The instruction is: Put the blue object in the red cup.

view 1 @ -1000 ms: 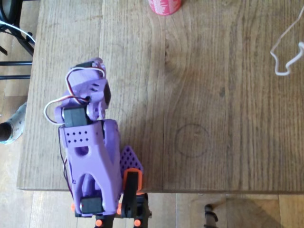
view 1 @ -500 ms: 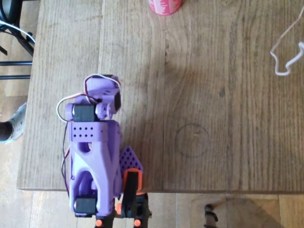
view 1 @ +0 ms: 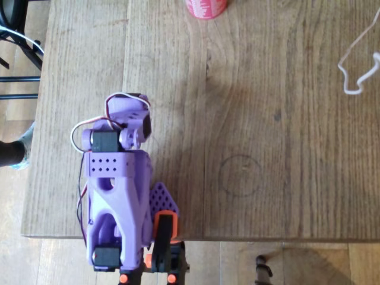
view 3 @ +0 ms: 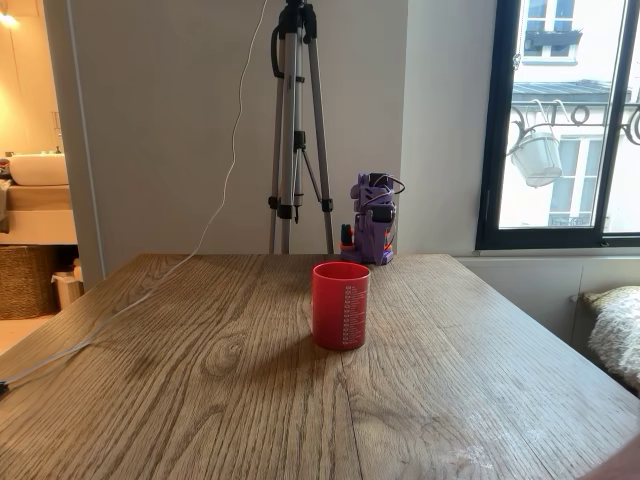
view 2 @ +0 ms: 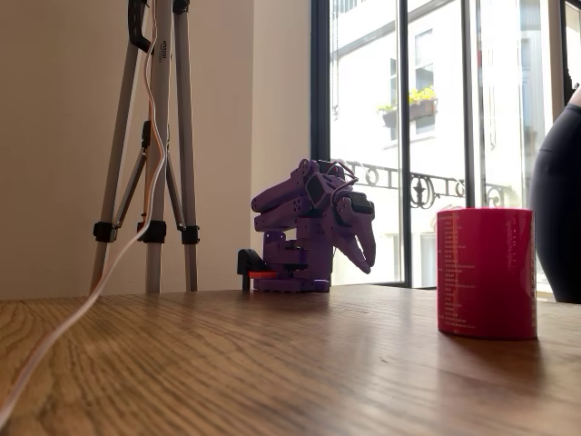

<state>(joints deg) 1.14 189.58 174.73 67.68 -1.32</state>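
Note:
The red cup (view 1: pixel 206 8) stands at the far edge of the wooden table (view 1: pixel 279 148), cut off by the top of the overhead view; in both fixed views the red cup (view 2: pixel 486 272) (view 3: pixel 340 305) stands upright with white lettering on its side. The purple arm (view 1: pixel 119 178) sits folded over its base at the near left edge, far from the cup. Its gripper (view 2: pixel 366 263) hangs pointing down with the fingers together and nothing visible between them. The blue object is out of view.
A white cable (view 1: pixel 356 65) lies at the table's right edge, and the cable (view 2: pixel 73 318) runs across the wood to a tripod (view 2: pixel 154 136). A person's dark form (view 2: pixel 558 200) is behind the cup. A foot (view 1: pixel 12 154) shows left of the table.
The arm's upper part swung from the left to straight over its base, then stayed still. The foot at the left edge shifted slightly.

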